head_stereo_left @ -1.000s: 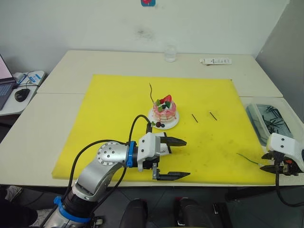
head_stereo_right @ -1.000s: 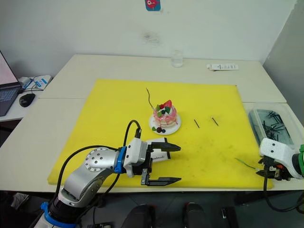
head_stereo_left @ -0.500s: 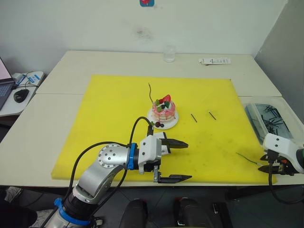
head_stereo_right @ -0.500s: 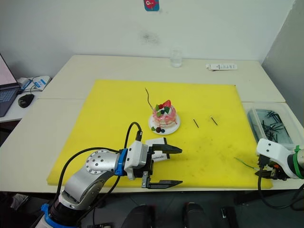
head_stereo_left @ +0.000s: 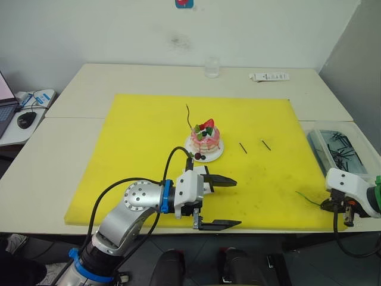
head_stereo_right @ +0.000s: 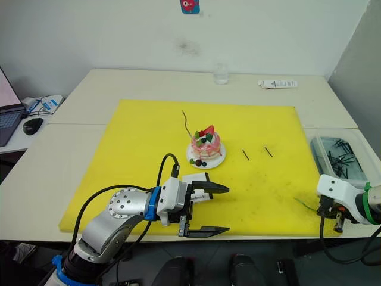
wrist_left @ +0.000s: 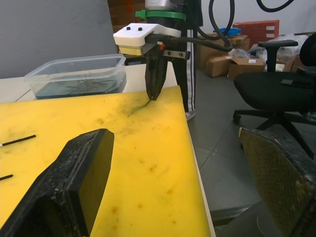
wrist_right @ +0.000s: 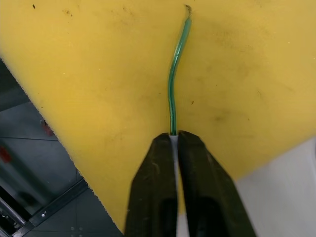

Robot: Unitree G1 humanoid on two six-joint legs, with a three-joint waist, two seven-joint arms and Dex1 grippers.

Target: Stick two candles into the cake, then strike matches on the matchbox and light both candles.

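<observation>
The right gripper (wrist_right: 173, 140) sits at the near right corner of the yellow mat (head_stereo_left: 149, 131), its fingers (wrist_right: 153, 187) pressed together and pinching one end of a thin wavy green candle (wrist_right: 174, 74). That candle lies flat on the mat, running inward from the corner, with the mat's edge and the drop to the floor just beside the fingers. A clear plastic bin (head_stereo_left: 336, 149) holding dark sticks stands on the table (head_stereo_left: 89, 83) just beyond the mat's right edge.

The left gripper (head_stereo_left: 217, 201) hovers at the mat's near edge, its fingers spread wide and holding nothing; the nearer finger hangs past the edge.

The cake (head_stereo_left: 205, 138) stands on its white plate near the mat's centre, with the other candle (head_stereo_left: 189, 116) rising upright from its far left side. Two matches (head_stereo_left: 243, 148) lie to the cake's right, well apart from it. Bare mat lies open between the cake and the right gripper. A flat white box (head_stereo_left: 269, 76) lies at the table's far right, a glass (head_stereo_left: 212, 67) near the far edge.
</observation>
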